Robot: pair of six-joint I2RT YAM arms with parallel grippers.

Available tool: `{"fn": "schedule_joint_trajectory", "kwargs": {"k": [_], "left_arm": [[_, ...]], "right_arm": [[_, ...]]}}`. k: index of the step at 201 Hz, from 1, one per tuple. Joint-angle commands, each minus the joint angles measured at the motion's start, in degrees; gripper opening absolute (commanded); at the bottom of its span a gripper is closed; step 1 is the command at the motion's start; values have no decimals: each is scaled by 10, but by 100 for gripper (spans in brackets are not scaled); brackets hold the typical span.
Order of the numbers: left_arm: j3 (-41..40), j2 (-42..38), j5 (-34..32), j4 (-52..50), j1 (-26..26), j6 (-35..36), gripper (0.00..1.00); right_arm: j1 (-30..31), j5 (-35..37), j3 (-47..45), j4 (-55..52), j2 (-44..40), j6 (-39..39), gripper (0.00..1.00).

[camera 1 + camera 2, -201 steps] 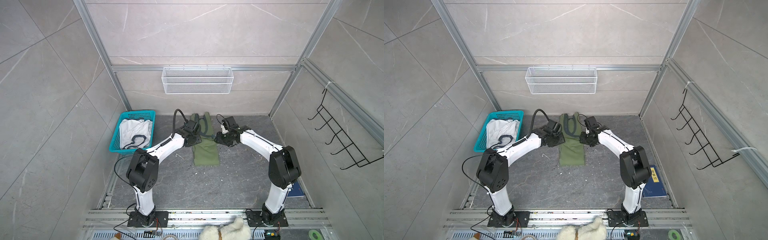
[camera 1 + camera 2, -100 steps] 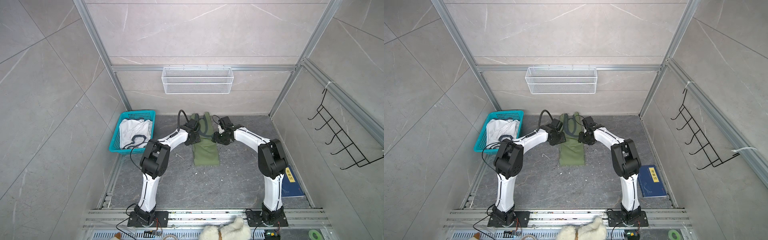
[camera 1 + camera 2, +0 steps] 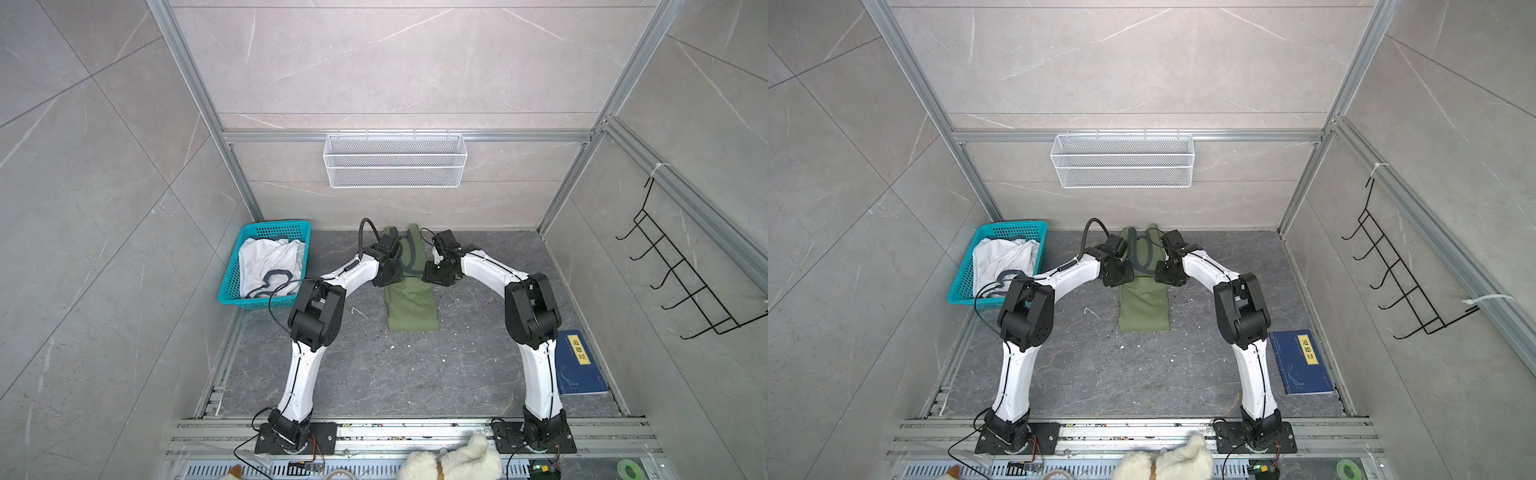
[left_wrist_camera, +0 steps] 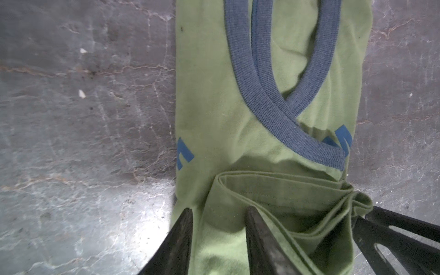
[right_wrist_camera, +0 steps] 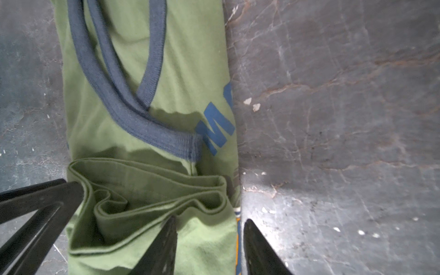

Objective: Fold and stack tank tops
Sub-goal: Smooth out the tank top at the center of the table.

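The olive green tank top (image 3: 411,307) (image 3: 1144,307) lies on the grey floor as a narrow folded strip, with its navy-trimmed straps toward the back wall. Its hem end is folded up over the middle in loose layers (image 4: 273,190) (image 5: 147,181). My left gripper (image 3: 390,270) (image 4: 219,212) pinches the strip's left side edge, and cloth fills the gap between its fingers. My right gripper (image 3: 438,272) (image 5: 209,221) pinches the right side edge the same way. The white tank top (image 3: 270,262) (image 3: 1000,257) lies crumpled in the teal basket (image 3: 274,226).
A dark blue board with a yellow label (image 3: 579,365) lies by the right wall. A white plush toy (image 3: 453,461) sits at the front rail. A wire basket (image 3: 395,160) hangs on the back wall and a black hook rack (image 3: 681,282) on the right wall.
Both arms have lowered their elbows and shifted the grippers slightly toward the back wall. The jaws have narrowed onto the cloth edges. The olive strip lies where it lay.
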Motion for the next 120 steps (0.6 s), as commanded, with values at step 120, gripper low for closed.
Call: {"fn": "schedule_joint_trajectory", "kwargs": {"k": [120], "left_arm": [[-8,-14,-9,4,3,-14,0]], "right_arm": [[-4,-10,30,-23,15,-14,11]]}}
